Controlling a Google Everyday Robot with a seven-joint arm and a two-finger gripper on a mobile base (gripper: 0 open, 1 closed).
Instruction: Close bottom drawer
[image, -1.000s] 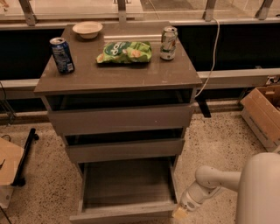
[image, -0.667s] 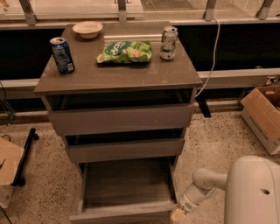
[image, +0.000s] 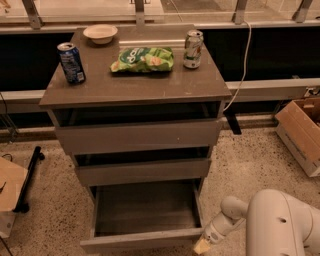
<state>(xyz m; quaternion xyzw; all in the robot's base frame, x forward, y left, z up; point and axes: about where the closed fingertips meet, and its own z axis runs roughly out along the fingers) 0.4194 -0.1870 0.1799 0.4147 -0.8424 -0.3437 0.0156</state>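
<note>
The bottom drawer (image: 145, 239) of the grey-brown cabinet stands pulled far out, and its bare grey floor shows. Its plain front runs along the lower edge of the view. The two drawers above it are slightly ajar. My gripper (image: 203, 244) is at the end of the white arm, low at the drawer front's right corner. It is right by the front's right end, and I cannot tell whether it touches.
On the cabinet top (image: 135, 85) stand a blue can (image: 71, 62), a white bowl (image: 100, 33), a green chip bag (image: 142, 59) and a green-white can (image: 192, 48). A cardboard box (image: 302, 132) lies at the right, another at the far left. A white cable hangs behind.
The view has not shifted: the cabinet still sits in the same place. The white arm fills more of the lower right. The gripper stays by the drawer's right front corner.
</note>
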